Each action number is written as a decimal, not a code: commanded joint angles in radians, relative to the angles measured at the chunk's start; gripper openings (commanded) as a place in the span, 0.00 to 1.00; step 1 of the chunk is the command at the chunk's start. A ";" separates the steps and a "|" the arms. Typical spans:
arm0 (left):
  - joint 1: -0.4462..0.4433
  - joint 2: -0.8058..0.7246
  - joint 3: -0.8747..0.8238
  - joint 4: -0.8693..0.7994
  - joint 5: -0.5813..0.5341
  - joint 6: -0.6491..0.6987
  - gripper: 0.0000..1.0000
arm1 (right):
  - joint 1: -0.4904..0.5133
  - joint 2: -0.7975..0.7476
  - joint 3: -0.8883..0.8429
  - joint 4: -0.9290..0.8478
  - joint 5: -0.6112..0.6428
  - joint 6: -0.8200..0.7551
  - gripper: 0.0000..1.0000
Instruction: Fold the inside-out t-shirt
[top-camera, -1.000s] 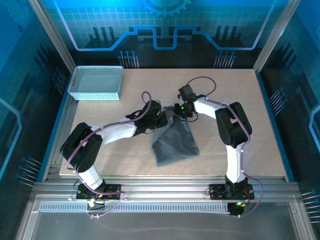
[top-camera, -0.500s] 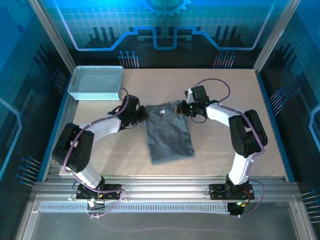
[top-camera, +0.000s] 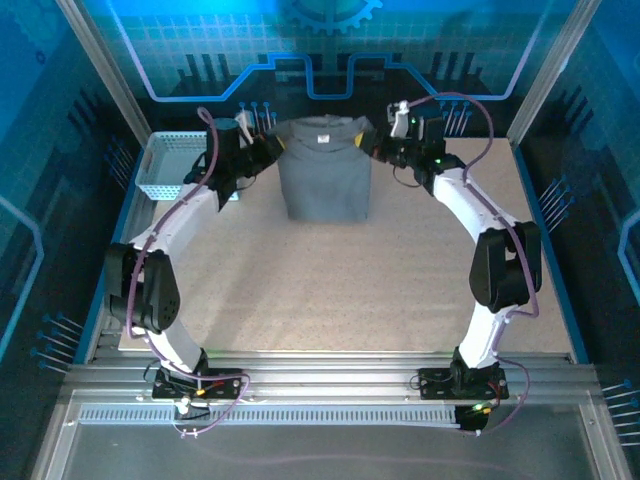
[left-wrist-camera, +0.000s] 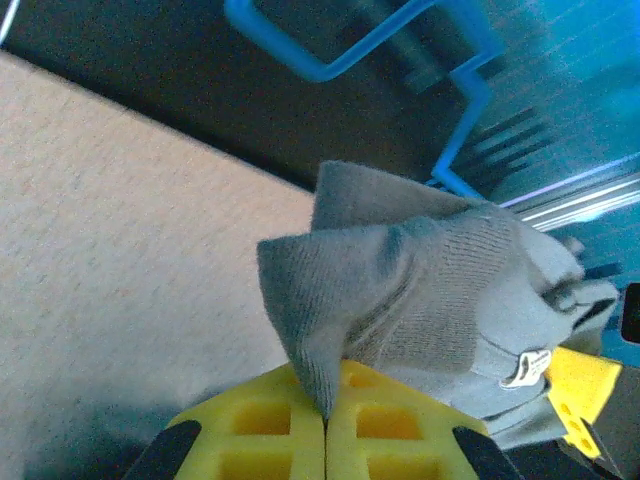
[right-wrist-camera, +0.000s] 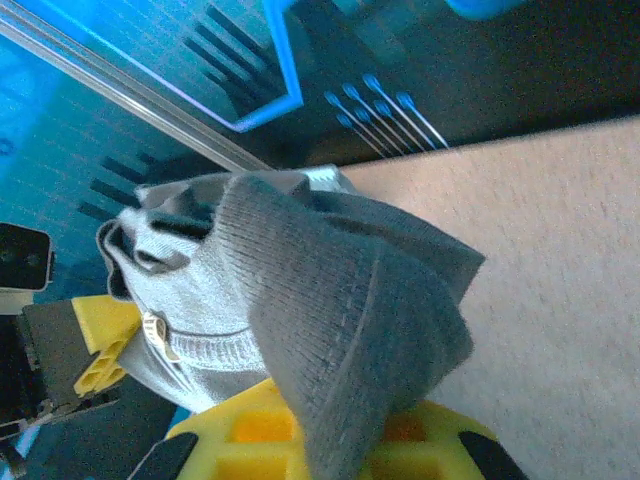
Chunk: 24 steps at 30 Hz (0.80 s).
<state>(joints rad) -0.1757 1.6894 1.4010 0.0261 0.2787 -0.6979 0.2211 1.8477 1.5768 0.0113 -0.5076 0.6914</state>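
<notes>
The dark grey inside-out t-shirt (top-camera: 322, 175) hangs stretched between my two grippers over the far edge of the table, collar up and lower part draped down. My left gripper (top-camera: 272, 148) is shut on its left shoulder. My right gripper (top-camera: 372, 146) is shut on its right shoulder. In the left wrist view the yellow fingers (left-wrist-camera: 250, 425) pinch a fold of the t-shirt (left-wrist-camera: 430, 290) at the gripper (left-wrist-camera: 325, 412). In the right wrist view the t-shirt (right-wrist-camera: 330, 290) drapes over the gripper (right-wrist-camera: 345, 440), hiding the seam between its jaws.
A light blue mesh basket (top-camera: 165, 172) stands at the far left corner, partly behind my left arm. Bare tabletop (top-camera: 330, 290) stretches from the shirt to the arm bases. The cage's back wall (top-camera: 320, 60) lies right behind the shirt.
Both grippers have carried the t-shirt from the middle of the table to the far edge, spreading apart and raising it so it hangs flat between them.
</notes>
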 joint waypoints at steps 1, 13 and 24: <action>0.005 -0.019 -0.036 0.046 0.104 0.061 0.00 | -0.015 0.002 -0.005 0.025 -0.041 -0.027 0.00; -0.149 -0.235 -0.717 0.363 0.214 0.010 0.00 | 0.009 -0.275 -0.735 0.193 -0.013 -0.038 0.00; -0.221 -0.409 -0.803 0.220 -0.009 0.047 0.00 | 0.058 -0.438 -0.834 0.093 0.084 -0.068 0.00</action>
<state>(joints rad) -0.3988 1.2823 0.5499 0.2970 0.3695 -0.6964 0.2745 1.4082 0.6891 0.1108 -0.4763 0.6563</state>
